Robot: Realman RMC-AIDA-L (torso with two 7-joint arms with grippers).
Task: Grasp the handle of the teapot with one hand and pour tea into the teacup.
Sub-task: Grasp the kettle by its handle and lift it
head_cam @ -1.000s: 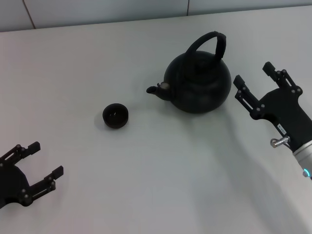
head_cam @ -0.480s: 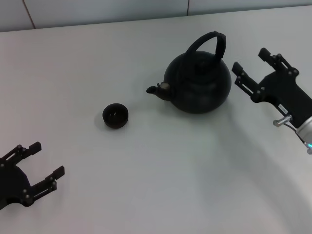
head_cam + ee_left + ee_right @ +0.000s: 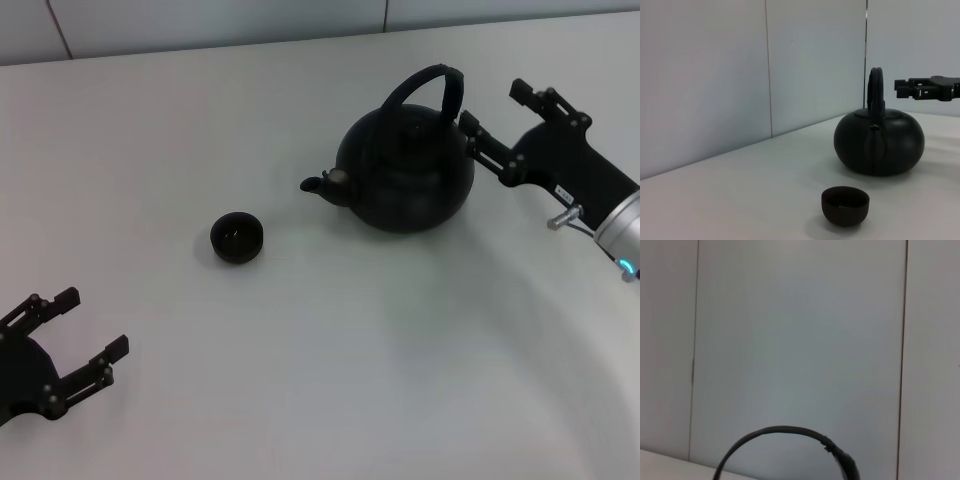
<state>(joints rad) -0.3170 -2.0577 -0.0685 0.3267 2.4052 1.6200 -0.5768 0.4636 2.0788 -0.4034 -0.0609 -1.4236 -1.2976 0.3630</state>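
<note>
1. Black left gripper [image 3: 70,345] parked at the near left on the white table [image 3: 320,350], fingers spread, holding nothing.
2. Farther in, small dark teacup [image 3: 237,238] upright, left of centre, well apart from that gripper.
3. Beyond and right, matte-black teapot [image 3: 405,170], spout toward the teacup, arched handle [image 3: 432,85] overhead.
4. Far right, right gripper [image 3: 492,112] level with the handle, just beside it, fingers spread, gripping nothing.

A plain white table [image 3: 300,380] stands before pale panelled walls [image 3: 705,80].
</note>
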